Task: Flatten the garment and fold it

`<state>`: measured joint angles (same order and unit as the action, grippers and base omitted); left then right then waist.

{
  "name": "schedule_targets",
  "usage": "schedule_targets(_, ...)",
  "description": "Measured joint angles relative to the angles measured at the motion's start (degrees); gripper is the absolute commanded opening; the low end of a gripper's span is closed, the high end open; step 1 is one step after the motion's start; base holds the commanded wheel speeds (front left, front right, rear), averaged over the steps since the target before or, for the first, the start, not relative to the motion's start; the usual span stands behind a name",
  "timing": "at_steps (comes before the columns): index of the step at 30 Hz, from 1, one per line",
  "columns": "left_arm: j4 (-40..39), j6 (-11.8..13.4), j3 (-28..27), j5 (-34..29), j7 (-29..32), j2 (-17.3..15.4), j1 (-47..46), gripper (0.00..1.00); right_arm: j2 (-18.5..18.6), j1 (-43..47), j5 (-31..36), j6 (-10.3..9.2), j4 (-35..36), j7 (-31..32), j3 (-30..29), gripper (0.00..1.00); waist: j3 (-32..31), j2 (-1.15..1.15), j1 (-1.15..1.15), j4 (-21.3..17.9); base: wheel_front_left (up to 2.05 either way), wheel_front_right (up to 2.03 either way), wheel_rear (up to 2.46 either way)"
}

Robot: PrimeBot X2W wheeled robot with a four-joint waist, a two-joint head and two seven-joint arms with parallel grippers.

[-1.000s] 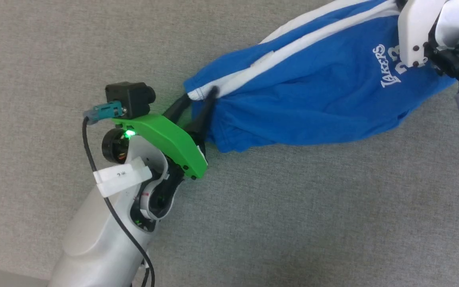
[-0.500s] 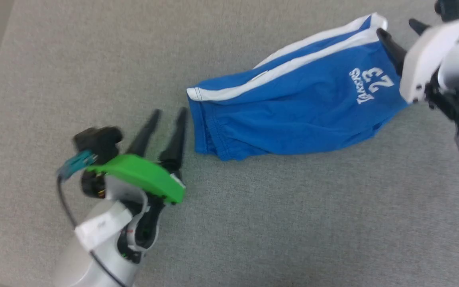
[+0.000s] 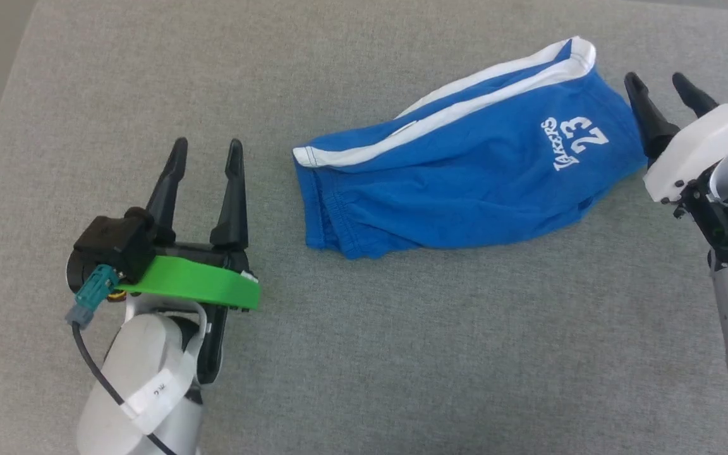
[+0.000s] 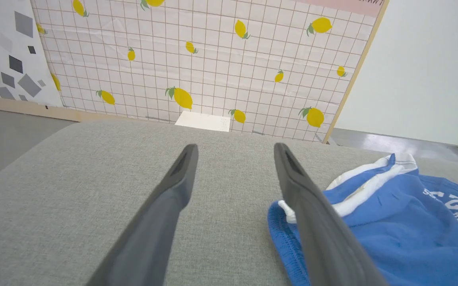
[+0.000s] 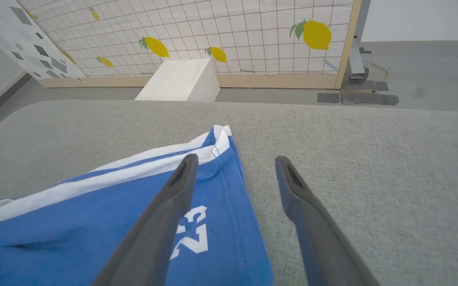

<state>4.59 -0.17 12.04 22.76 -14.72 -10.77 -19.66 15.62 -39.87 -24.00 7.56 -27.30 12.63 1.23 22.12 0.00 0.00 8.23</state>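
The left fingers (image 3: pixel 233 196) stood wide apart with nothing between them, rising from a green bracket (image 3: pixel 193 287) on the wrist. The right fingers (image 3: pixel 648 120) were spread as wide and also held nothing. Both sets pointed away across the grey fabric-covered bench (image 3: pixel 402 354).

Between the two sets lay the blue basketball shorts (image 3: pixel 465 183), folded flat on the bench. The gathered waistband (image 3: pixel 323 202) lay to the right of the left fingers and clear of them. In the left wrist view, the shorts (image 4: pixel 404 230) sat just beyond the right-hand one of the left fingers (image 4: pixel 312 222), which hid part of them.

The leg hem end, with its white "LAKERS 23" print (image 3: pixel 582 142), lay just left of the right fingers. In the right wrist view, the left-hand one of the right fingers (image 5: pixel 161 222) crossed over the shorts (image 5: pixel 74 222) near the hem. Whether it touched the cloth could not be told. White side stripes (image 3: pixel 465 104) ran along the far edge of the shorts.

Past the fingertips and the bench's far edge stood a white block (image 5: pixel 181 81) on the floor. Behind it was a grid panel printed with lemons (image 4: pixel 213 59).
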Motion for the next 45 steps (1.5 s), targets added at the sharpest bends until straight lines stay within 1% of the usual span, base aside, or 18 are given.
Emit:
schedule_targets(4,0.12,-3.20,-3.54,-4.37,0.00,3.47,0.47,1.00,-1.76,-0.13,2.32,0.00,-2.23,2.78,-2.92,1.00,0.98,0.00,0.00,0.35,0.00,0.00,0.00)
schedule_targets(6,0.62,-4.79,-3.97,-5.91,-0.01,4.68,0.74,1.00,-2.64,-0.36,3.49,0.00,-3.43,4.41,-4.17,1.00,1.37,0.00,0.00,0.60,0.00,0.00,0.00)
schedule_targets(10,1.48,-6.32,-3.56,-7.32,0.00,6.14,1.22,1.00,-3.78,-1.13,5.39,0.00,-4.22,5.60,-5.37,1.00,1.67,0.00,0.00,1.21,0.00,0.00,0.00)
schedule_targets(13,2.29,-6.86,-1.79,-7.67,0.00,6.64,1.71,1.00,-4.03,-1.31,6.10,0.01,-4.14,5.52,-5.87,1.00,1.39,0.00,0.00,1.55,0.00,0.00,0.00)
schedule_targets(16,3.28,-6.87,0.88,-7.67,-0.01,6.84,2.48,1.00,-3.87,-1.11,6.45,0.00,-3.47,5.17,-6.39,1.00,0.73,0.00,0.00,1.68,0.00,0.00,0.00)
schedule_targets(20,6.01,-6.92,7.21,-7.20,-0.01,6.60,2.80,1.00,-3.87,-0.40,6.51,0.01,-1.18,4.15,-6.84,1.00,-0.11,0.00,0.00,1.50,0.00,0.00,0.00)
schedule_targets(21,8.18,-6.92,9.46,-6.27,-0.01,6.31,2.80,1.00,-3.89,0.53,6.50,0.01,0.62,3.45,-7.08,1.00,-0.41,0.00,0.00,1.13,0.00,0.00,0.00)
schedule_targets(22,9.83,-6.93,10.38,-5.83,-0.01,5.98,2.74,1.00,-3.99,1.20,6.50,0.00,1.98,2.83,-7.25,1.00,-0.55,0.00,0.00,0.86,0.00,0.00,0.00)
schedule_targets(26,14.69,-6.56,9.65,-6.66,-0.01,5.50,2.44,1.00,-4.61,3.60,6.99,0.00,6.77,-0.03,-7.65,1.00,-0.87,0.00,0.00,-0.11,0.00,0.00,0.00)
schedule_targets(29,17.09,-5.36,8.26,-6.91,-0.01,5.61,1.90,1.00,-5.92,6.49,7.60,0.00,11.21,-2.88,-7.95,1.00,-1.07,0.00,0.00,-0.91,0.00,0.00,0.00)
schedule_targets(32,18.85,-4.82,7.44,-6.99,-0.01,5.78,1.65,1.00,-7.47,9.64,7.95,0.00,14.79,-5.26,-8.15,1.00,-1.17,0.00,0.00,-1.61,0.00,0.00,0.00)
schedule_targets(38,21.59,-5.43,7.95,-6.44,-0.34,6.30,0.26,1.00,-10.82,16.07,8.15,0.00,20.09,-8.79,-8.17,1.00,-1.07,0.00,0.00,-2.83,0.00,0.00,0.00)
schedule_targets(43,23.09,-6.16,9.10,-5.83,-0.51,6.58,-1.36,1.00,-12.02,19.73,7.36,0.00,21.23,-10.11,-8.21,1.00,-0.93,0.00,0.00,-3.68,0.00,0.00,0.00)
schedule_targets(44,23.29,-6.21,9.18,-5.82,-0.51,6.58,-1.59,0.63,-12.21,20.19,7.04,0.00,21.28,-10.29,-8.26,1.00,-0.94,0.00,0.00,-3.82,0.00,0.00,0.00)
schedule_targets(45,23.43,-6.32,9.21,-5.82,-0.51,6.57,-1.71,0.30,-12.35,20.56,6.88,0.00,21.28,-10.47,-8.29,1.00,-1.00,0.00,0.00,-3.93,0.00,0.00,0.00)
